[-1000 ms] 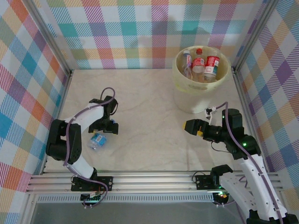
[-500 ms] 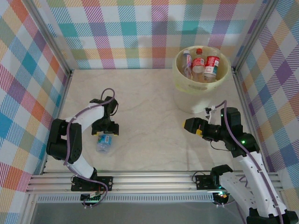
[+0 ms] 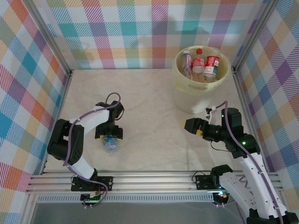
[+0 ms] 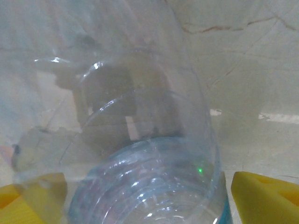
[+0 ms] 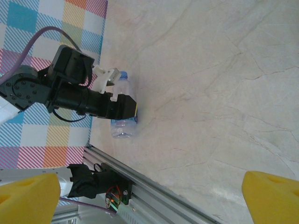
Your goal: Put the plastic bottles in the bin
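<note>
- Left claw stands low over a lone bottle, jaws spread wide with one yellow pad on each side of the clear body. Whether the pads press it, I cannot tell.
- Straddling the body across its width looks meant to catch the round flanks rather than the ends, which would slip.
- That bottle lies on its side on the table, toward the left end of the near edge. Its long axis runs roughly from far edge to near edge, with the clear base toward the near edge and the blue cap poking out past the claw on the far side.
- Right claw hangs open and empty toward the right edge, near the bin on its near side, probably parked clear of the left arm's route.
- The bin sits in the far right corner, well apart from the lone bottle, with three bottles inside.
</note>
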Robot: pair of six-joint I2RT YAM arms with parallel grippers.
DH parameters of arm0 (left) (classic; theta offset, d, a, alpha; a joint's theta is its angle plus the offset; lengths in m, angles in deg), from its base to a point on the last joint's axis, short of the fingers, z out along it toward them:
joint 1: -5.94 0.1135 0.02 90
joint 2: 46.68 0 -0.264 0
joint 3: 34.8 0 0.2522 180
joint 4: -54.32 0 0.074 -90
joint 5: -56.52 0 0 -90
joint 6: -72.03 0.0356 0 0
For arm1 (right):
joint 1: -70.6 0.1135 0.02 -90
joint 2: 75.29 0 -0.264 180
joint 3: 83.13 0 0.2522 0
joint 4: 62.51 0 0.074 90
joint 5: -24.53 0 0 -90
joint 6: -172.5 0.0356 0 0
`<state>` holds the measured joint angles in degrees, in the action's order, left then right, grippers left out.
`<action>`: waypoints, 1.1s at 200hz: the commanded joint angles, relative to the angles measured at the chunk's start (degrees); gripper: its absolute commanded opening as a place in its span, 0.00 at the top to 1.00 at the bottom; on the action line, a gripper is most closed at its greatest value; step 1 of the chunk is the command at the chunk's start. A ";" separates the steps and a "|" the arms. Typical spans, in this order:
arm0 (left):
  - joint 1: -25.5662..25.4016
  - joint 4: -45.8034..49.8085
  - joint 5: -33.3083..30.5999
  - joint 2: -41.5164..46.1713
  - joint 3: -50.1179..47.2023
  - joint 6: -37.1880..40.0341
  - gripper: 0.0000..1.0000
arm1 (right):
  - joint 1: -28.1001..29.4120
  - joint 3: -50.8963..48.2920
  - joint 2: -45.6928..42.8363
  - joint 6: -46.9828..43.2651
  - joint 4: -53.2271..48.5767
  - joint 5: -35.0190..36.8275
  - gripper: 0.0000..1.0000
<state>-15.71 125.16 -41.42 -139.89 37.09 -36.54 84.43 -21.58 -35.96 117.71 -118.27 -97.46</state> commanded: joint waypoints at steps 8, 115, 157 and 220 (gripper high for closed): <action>-2.28 3.02 0.31 5.28 -1.81 -5.16 0.09 | -0.11 -0.33 0.46 0.04 2.59 -1.57 0.00; -10.53 1.55 1.74 7.27 -6.02 -11.09 0.04 | -0.16 -0.64 0.31 -1.01 2.10 -2.21 0.00; -13.30 -1.09 1.44 6.40 -5.66 -12.21 0.11 | -0.12 -0.99 0.92 -0.21 3.47 -2.57 0.00; -13.91 -1.70 -1.45 8.38 -5.37 -11.24 0.21 | -0.11 -1.19 1.14 -0.13 3.50 -2.46 0.00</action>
<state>-28.91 123.52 -40.76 -133.27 31.56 -47.91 84.43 -21.93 -34.93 117.68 -116.13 -98.75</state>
